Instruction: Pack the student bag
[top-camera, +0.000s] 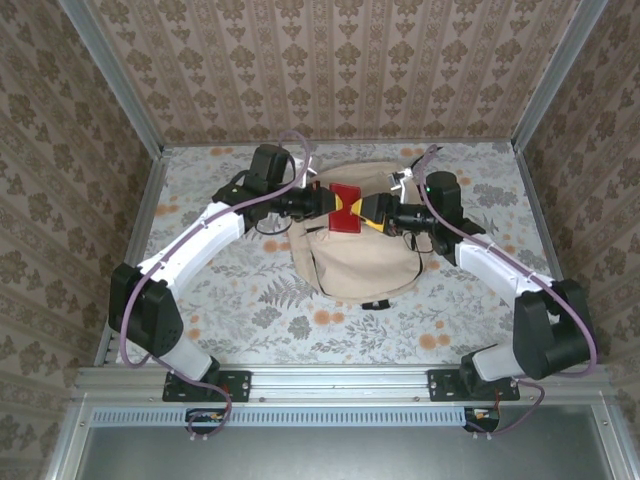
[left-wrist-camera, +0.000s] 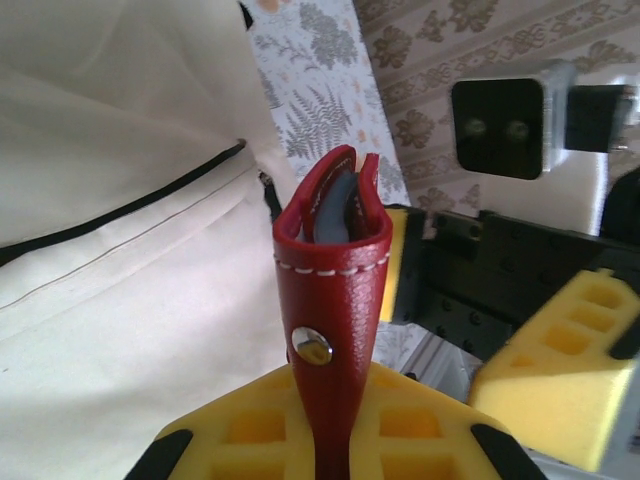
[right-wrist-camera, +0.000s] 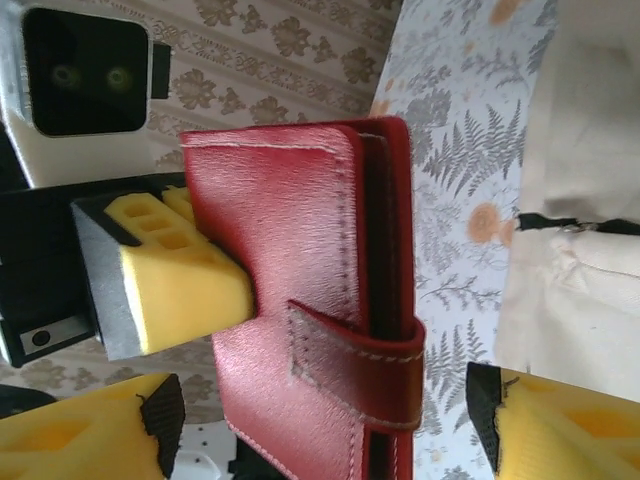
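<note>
Setting: a robot test cell in a lab, dressed to look domestic. Evidence: left arm and right arm, both white, bolted to a slotted aluminium rail at the near edge of the table; walls are flat wallpaper panels in a damask print on three sides, joined by bare metal corner posts; tabletop carries a printed fern-and-flower cover; grey sheet-metal ledge in front of the rail; black camera module on a wrist, same wallpaper behind it.
</note>
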